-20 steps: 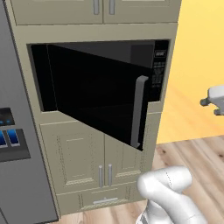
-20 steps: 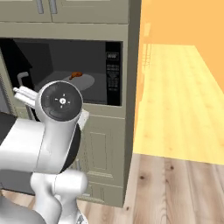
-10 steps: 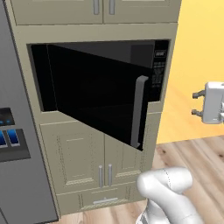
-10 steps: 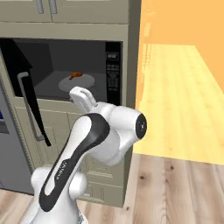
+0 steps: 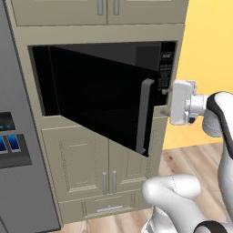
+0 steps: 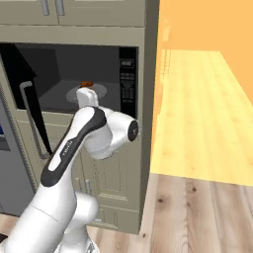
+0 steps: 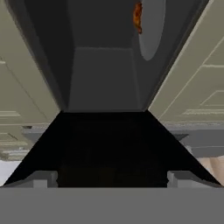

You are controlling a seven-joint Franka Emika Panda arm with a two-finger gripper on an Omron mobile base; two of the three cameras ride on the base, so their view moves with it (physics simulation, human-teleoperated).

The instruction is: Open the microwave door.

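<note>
Door: your microwave door [image 5: 98, 95] stands swung partly open, handle [image 5: 144, 116] at its free edge.
Microwave: the microwave [image 6: 74, 81] cavity shows a turntable [image 6: 91, 91] carrying a small orange item [image 6: 87, 84].
Gripper: your gripper [image 5: 169, 101] hovers just beside the button panel [image 5: 165, 73]; you cannot tell how its jaws stand.

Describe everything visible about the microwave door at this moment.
The microwave door is a wide, glossy black rectangular panel, hinged on its left edge and swung partly open toward the robot. A long vertical grey bar handle runs along its free right edge. In the right base view it appears nearly edge-on, with the grey cavity exposed beside it. The gripper is just right of the handle; contact cannot be confirmed.
</note>
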